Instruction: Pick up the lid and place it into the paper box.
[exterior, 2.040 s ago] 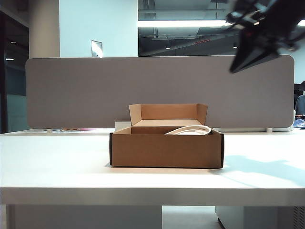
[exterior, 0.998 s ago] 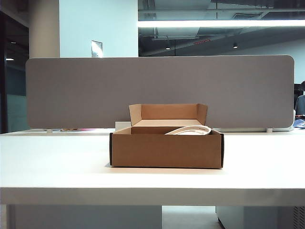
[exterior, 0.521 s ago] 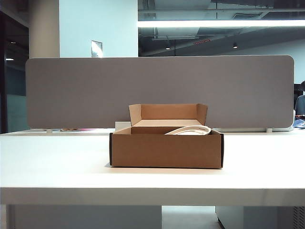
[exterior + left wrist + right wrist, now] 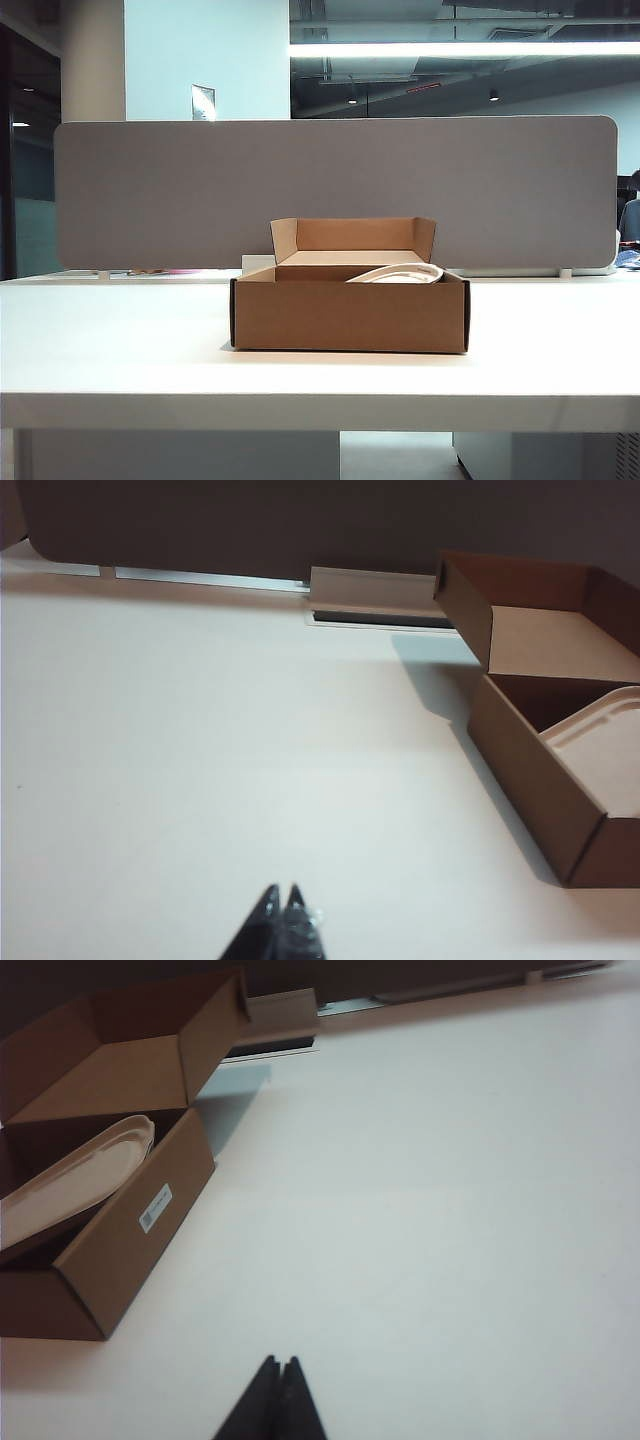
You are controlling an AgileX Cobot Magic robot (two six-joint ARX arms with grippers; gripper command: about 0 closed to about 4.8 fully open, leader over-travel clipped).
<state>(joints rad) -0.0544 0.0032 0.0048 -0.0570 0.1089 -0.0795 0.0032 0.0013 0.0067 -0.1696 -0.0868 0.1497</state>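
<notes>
Left claw point(image 4: 281, 905) clenched, empty, parked over bare worktop point(image 4: 120, 340) at box's 9 o'clock. Box point(image 4: 349, 315) sits centre. Lid point(image 4: 398, 272) already inside, right half, one edge propped on the side wall so it lies tilted, not flat. Right claw point(image 4: 278, 1375) clenched, empty, at box's 3 o'clock. Task looks done.

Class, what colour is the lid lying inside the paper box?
Off-white: the lid shows best in the right wrist view, resting in the brown paper box.
</notes>
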